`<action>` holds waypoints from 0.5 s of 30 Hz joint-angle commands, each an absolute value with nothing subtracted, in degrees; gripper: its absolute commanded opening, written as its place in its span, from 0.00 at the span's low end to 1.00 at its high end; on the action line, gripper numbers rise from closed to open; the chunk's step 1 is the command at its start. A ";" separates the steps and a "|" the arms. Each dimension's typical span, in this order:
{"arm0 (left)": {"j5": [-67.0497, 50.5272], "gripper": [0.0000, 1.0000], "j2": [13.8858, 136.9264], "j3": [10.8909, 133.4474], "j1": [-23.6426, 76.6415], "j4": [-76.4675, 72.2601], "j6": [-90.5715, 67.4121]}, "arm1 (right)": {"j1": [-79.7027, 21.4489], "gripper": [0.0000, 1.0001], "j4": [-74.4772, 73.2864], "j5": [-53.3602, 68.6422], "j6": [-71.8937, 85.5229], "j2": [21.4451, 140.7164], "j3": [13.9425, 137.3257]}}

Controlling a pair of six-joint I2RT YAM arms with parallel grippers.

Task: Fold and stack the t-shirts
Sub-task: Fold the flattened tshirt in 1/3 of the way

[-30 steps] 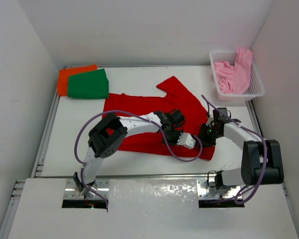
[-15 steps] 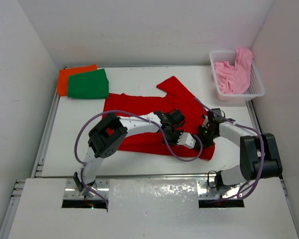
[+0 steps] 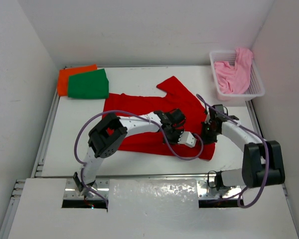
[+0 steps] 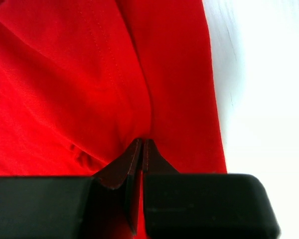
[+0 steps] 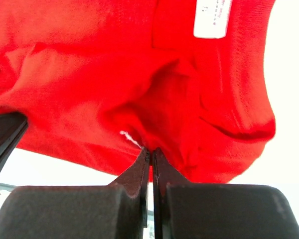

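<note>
The red t-shirt (image 3: 149,107) lies spread across the middle of the table. My left gripper (image 3: 191,140) is shut on a fold of its cloth (image 4: 104,89) near the shirt's front edge, jaws (image 4: 142,141) pressed together. My right gripper (image 3: 208,132) is shut on the red cloth (image 5: 139,74) at the front right, and its fingertips (image 5: 149,151) pinch a bunched edge beside a white label (image 5: 213,17). The green t-shirt (image 3: 88,83) lies folded on the orange t-shirt (image 3: 72,75) at the back left. The light pink t-shirt (image 3: 233,74) is heaped in the basket.
A white lattice basket (image 3: 256,90) stands at the back right corner. White walls close in the table on three sides. Purple cables loop from both arms over the shirt's front part.
My right gripper has shut on the red shirt's edge; it was partly open before. The right wrist shifted a little. The left arm holds still.
</note>
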State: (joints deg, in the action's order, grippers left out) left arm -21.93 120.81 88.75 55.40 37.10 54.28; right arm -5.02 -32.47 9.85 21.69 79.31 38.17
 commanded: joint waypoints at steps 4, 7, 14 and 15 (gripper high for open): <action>-26.80 0.00 116.90 95.88 54.32 38.93 51.85 | -5.01 0.00 -41.82 6.59 18.90 71.81 40.34; -28.47 0.00 116.63 95.71 54.40 40.68 52.64 | -4.57 0.00 -44.37 6.33 18.28 69.97 38.59; -31.81 0.00 116.45 92.20 55.02 39.29 51.07 | -2.73 0.00 -44.83 6.94 18.19 67.50 34.10; -31.90 0.00 116.46 91.15 55.45 38.77 50.98 | -2.81 0.00 -44.56 7.12 18.19 67.67 33.84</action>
State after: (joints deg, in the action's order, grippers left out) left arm -28.60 119.22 93.19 54.83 39.46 51.88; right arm -3.14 -43.77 7.49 19.03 68.25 34.50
